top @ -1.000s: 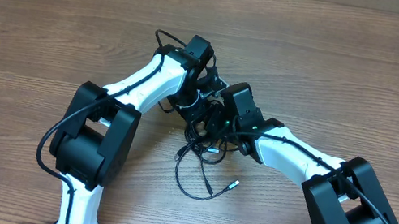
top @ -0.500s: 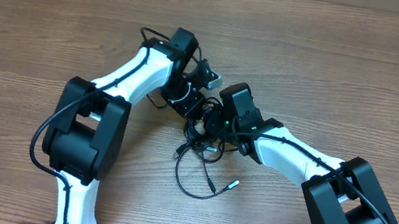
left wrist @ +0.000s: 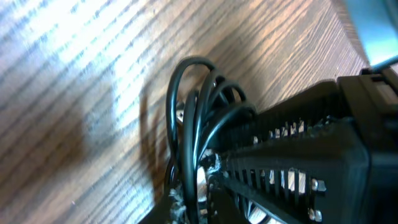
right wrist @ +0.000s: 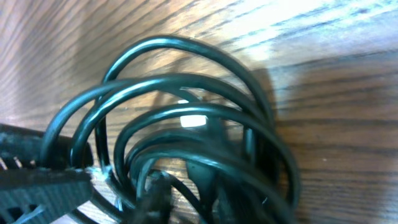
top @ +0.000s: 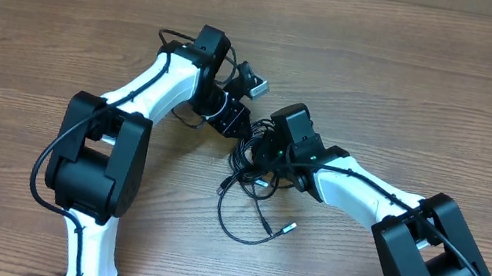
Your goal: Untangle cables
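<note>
Overhead: left gripper (top: 235, 122) & right gripper (top: 261, 154) both pinched nearly closed on cables (top: 250, 171), mid-table (top: 437, 91).

- The cables (top: 252, 188) lie bunched on the surface (top: 457, 94), with loose loops trailing toward the near edge. They bar a low pass there.
- The left claw (top: 240, 127) and right claw (top: 260, 155) stand close together at the far side of the bunch, with no passable gap between them.
- The left arm (top: 146, 100) and right arm (top: 369, 190) slant in from the near corners, closing both flanks.
- Bare wood lies along the far side and at both outer ends, leaving room to move there.
</note>
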